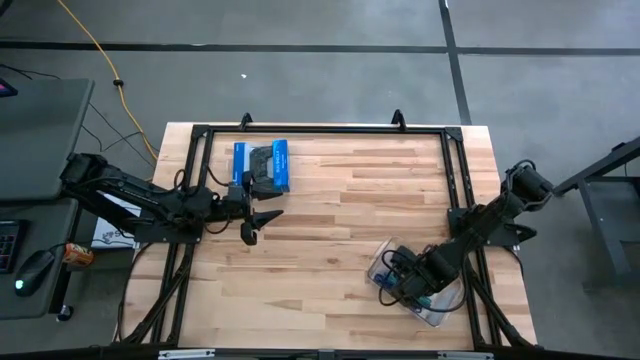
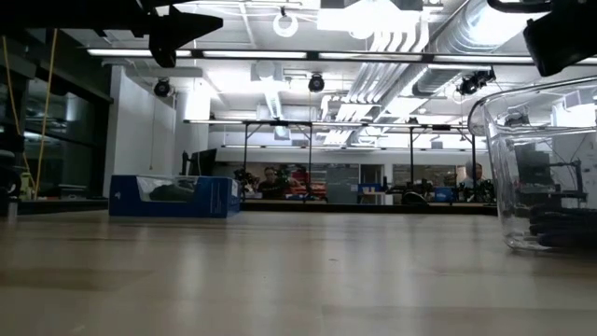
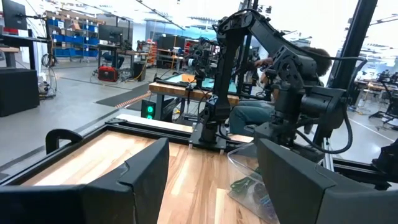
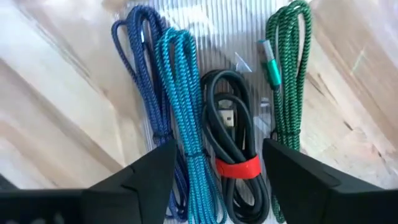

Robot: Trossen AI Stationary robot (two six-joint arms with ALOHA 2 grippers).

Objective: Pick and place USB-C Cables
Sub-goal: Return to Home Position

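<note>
Four USB-C cable bundles lie side by side on the ribbed floor of a clear container (image 1: 445, 314) at the near right: purple (image 4: 140, 81), teal (image 4: 183, 112), black with a red band (image 4: 233, 140) and green (image 4: 287, 74). My right gripper (image 4: 217, 180) points down over them, open, with its fingers apart above the teal and black bundles and nothing between them. It shows over the container in the high view (image 1: 402, 280). My left gripper (image 1: 258, 225) hangs level and open above the table's left part, with nothing between its fingers (image 3: 211, 180).
A blue box (image 1: 262, 166) picturing a gamepad lies at the far left, just beyond my left gripper. The container's tall clear wall (image 2: 541, 168) stands at the right in the low view. Bare wood spans the table's middle. A black frame (image 1: 320, 128) rims the table.
</note>
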